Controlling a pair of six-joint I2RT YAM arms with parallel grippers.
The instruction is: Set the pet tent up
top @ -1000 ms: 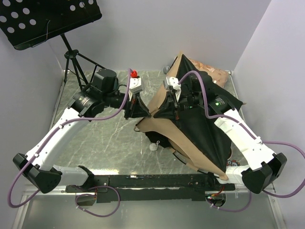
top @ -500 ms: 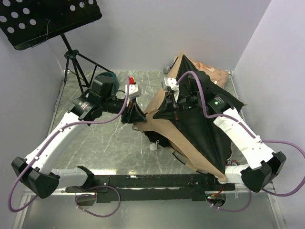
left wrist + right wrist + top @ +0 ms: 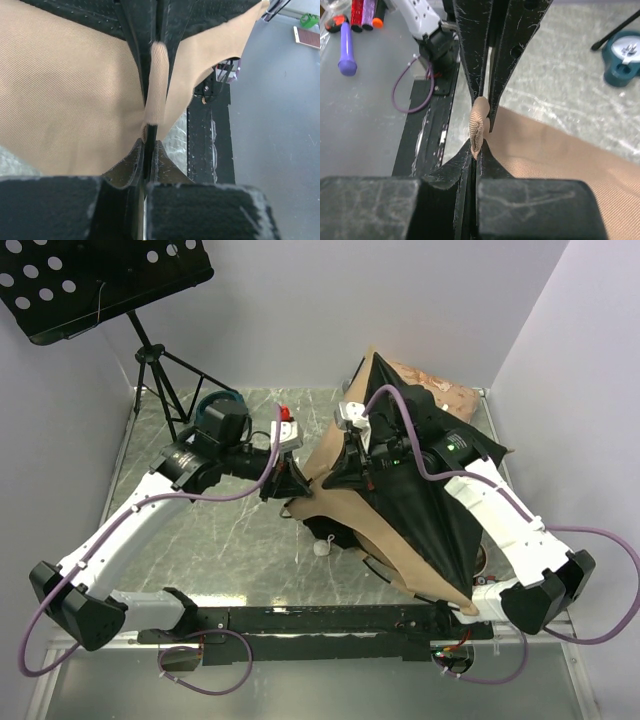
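Pet tent [image 3: 420, 530], long axis far-to-near, apex toward far wall

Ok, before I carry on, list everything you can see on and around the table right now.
tent: one, tan with a black panel, right half of the table, not yet standing.
pom-pom: one, white, on the table by the tent's near left edge.
cushion: one, pinkish, far right corner behind the tent.
music stand: one, black, far left corner.
round gadget: one, teal with a white face, on the table behind the left arm.
markers: a few, purple, red and orange, on the grey surface off the table.
table: one, grey marble.
left claw: black, shut on a tan fold of the tent.
right claw: black, shut on the tent, facing the left claw.
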